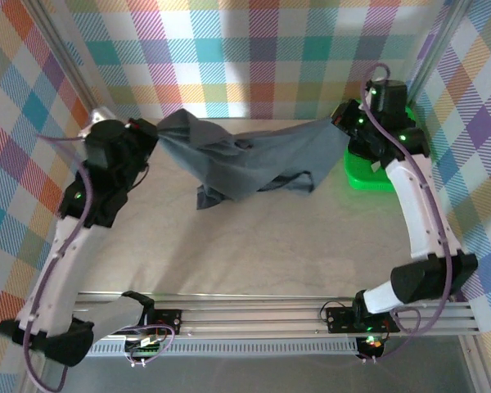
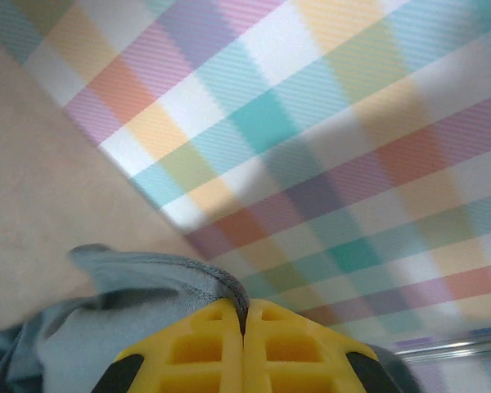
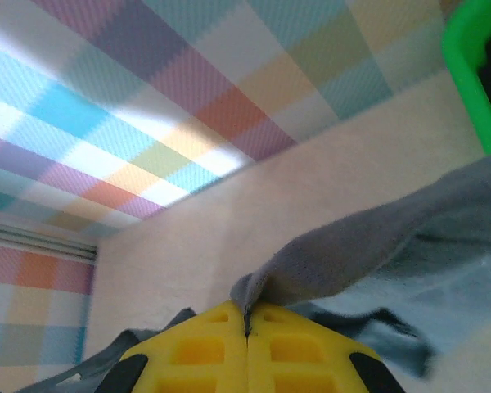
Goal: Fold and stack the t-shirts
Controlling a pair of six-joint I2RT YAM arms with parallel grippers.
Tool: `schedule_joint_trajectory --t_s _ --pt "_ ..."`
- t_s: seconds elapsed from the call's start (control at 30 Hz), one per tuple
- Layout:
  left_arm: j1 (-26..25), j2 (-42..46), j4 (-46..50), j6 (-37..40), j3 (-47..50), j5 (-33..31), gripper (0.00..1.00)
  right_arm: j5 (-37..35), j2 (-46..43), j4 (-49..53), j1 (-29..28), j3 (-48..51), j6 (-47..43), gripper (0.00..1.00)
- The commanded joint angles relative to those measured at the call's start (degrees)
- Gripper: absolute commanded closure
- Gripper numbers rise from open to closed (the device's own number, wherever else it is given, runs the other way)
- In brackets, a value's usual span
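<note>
A slate grey t-shirt hangs stretched between my two grippers above the back of the table, its lower part sagging in folds onto the tabletop. My left gripper is shut on the shirt's left edge; in the left wrist view the yellow fingertips pinch a stitched hem. My right gripper is shut on the shirt's right edge; in the right wrist view the cloth rises from between the shut yellow fingertips.
A bright green bin stands at the back right, just under the right wrist, and its rim is close to the cloth. Checked walls close in the back and sides. Aluminium rails run along the near edge.
</note>
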State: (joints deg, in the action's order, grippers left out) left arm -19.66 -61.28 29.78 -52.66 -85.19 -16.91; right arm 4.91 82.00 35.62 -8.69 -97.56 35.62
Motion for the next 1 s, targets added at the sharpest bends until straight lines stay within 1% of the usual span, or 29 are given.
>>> schedule_joint_trajectory --t_s 0.0,0.17,0.27,0.37,0.47,0.57,0.63,0.73,0.8,0.9,0.97 --pt "0.7 4.7 -2.3 2.3 -3.2 -2.9 1.00 2.4 -7.0 -7.3 0.0 0.4 0.5 1.00" --pt "0.7 11.0 -6.1 3.7 -4.8 -5.8 1.00 1.9 -18.5 -15.0 0.0 5.5 -0.7 1.00" --pt "0.7 12.2 -8.4 5.3 -7.4 -6.3 1.00 0.3 -23.2 -17.4 0.0 7.0 -1.7 1.00" --pt "0.7 10.7 -9.5 6.3 -10.9 -5.4 1.00 -0.6 -24.4 -18.2 0.0 6.3 -2.3 1.00" --pt "0.7 6.5 -9.4 7.2 -14.5 -4.3 1.00 -1.0 -21.9 -18.3 0.0 4.2 -2.3 1.00" --pt "0.7 0.4 -8.0 9.2 -17.3 -5.9 1.00 -1.3 -16.4 -18.3 0.0 2.2 -2.3 1.00" --pt "1.3 -5.3 -7.6 11.0 -18.6 -7.1 1.00 -1.2 -10.6 -18.2 -0.1 0.6 -2.0 1.00" --pt "6.1 -15.0 -8.5 9.1 -19.1 -3.2 1.00 0.1 -0.7 -20.0 -0.1 -1.9 -1.6 1.00" --pt "9.2 -22.2 -9.3 7.4 -19.5 -0.4 1.00 0.8 6.8 -20.0 0.0 -5.3 -1.8 1.00" --pt "13.1 -33.4 -9.6 5.7 -22.3 3.1 1.00 3.8 18.6 -18.7 0.0 -12.8 -2.3 1.00" --pt "15.2 -41.6 -9.6 5.3 -26.2 5.9 1.00 6.8 28.6 -13.4 0.0 -21.9 -2.4 1.00"
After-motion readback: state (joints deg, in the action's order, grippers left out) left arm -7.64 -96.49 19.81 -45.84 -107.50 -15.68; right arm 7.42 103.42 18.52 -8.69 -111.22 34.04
